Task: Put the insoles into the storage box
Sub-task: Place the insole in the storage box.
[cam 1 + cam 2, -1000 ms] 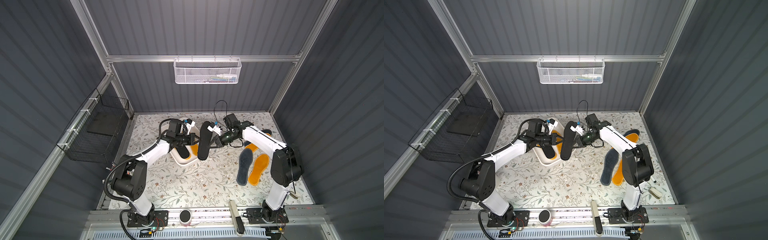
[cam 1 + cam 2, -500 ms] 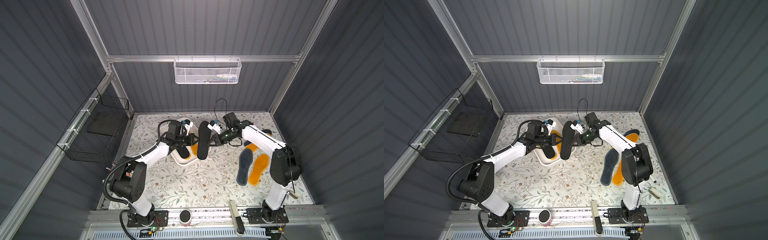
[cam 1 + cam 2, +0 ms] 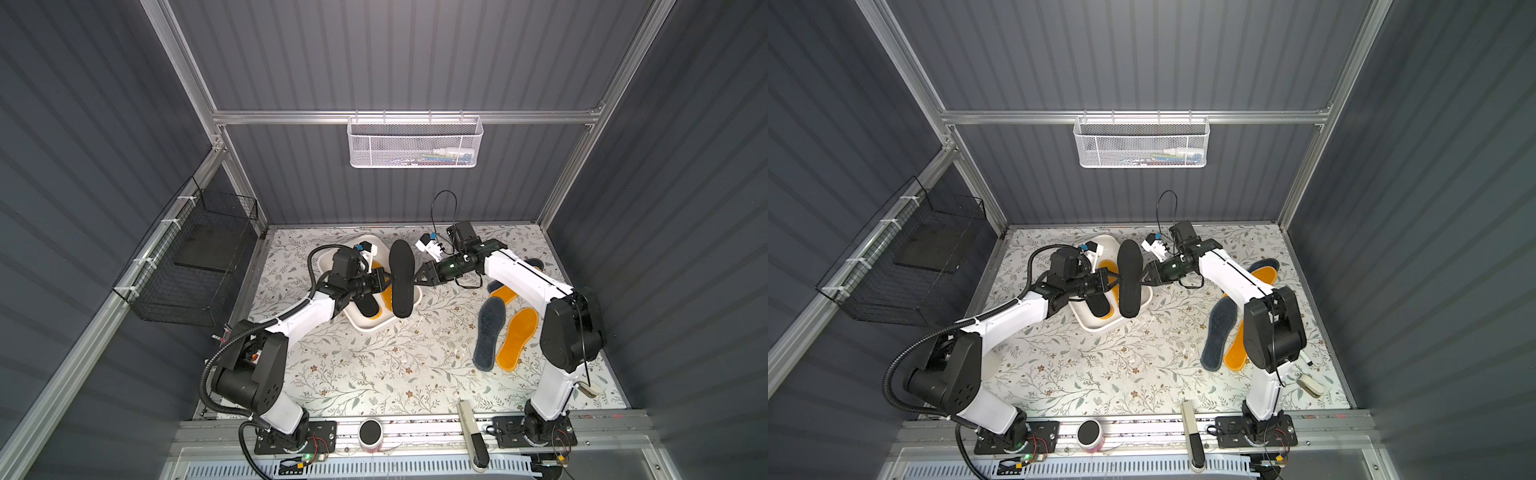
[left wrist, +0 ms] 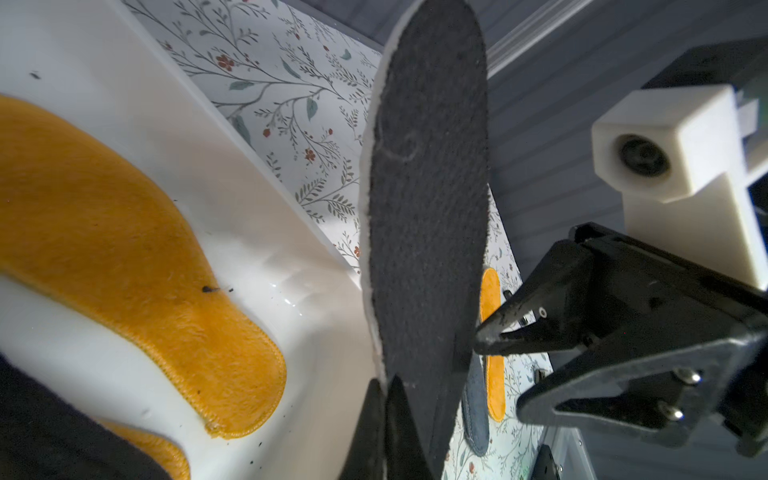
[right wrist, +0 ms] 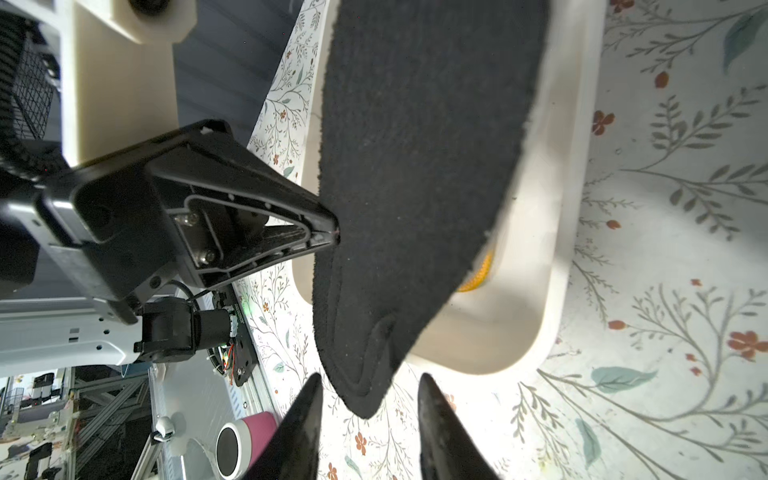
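Over a floral worktop, 1 black insole is held above the storage box, lengthwise along it, clamped in the left fingers; the right fingers are parted about its opposite edge.

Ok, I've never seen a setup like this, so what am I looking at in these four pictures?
Two robot arms, the left arm and the right arm, stand beside a flowery table. Two pictures look down from two overhead cameras; the other two come from a camera on each arm's wrist. The left arm's jaws are shut on a black insole above the storage box, which holds an orange insole. The right arm's jaws stand open at the insole's other edge. A grey-blue insole and another orange one lie on the table.
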Available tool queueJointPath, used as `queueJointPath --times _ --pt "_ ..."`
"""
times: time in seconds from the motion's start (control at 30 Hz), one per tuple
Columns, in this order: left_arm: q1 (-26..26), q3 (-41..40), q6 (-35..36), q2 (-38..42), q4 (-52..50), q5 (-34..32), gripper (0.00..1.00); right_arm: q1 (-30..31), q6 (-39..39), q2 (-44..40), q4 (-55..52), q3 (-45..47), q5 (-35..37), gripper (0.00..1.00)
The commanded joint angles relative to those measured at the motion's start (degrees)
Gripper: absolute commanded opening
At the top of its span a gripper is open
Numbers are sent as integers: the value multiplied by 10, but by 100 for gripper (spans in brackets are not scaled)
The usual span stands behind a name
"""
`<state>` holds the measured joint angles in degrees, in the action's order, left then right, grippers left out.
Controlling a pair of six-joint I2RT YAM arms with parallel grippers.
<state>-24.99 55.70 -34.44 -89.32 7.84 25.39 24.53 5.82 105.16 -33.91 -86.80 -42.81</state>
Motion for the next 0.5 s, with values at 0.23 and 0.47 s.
queueJointPath --times 0.23,0.47 --pt "23 -3 -154 15 -34 -162 0 -21 37 -97 70 64 -7 40" --pt "25 53 -186 -64 -77 -173 0 -30 48 -142 92 99 -8 41"
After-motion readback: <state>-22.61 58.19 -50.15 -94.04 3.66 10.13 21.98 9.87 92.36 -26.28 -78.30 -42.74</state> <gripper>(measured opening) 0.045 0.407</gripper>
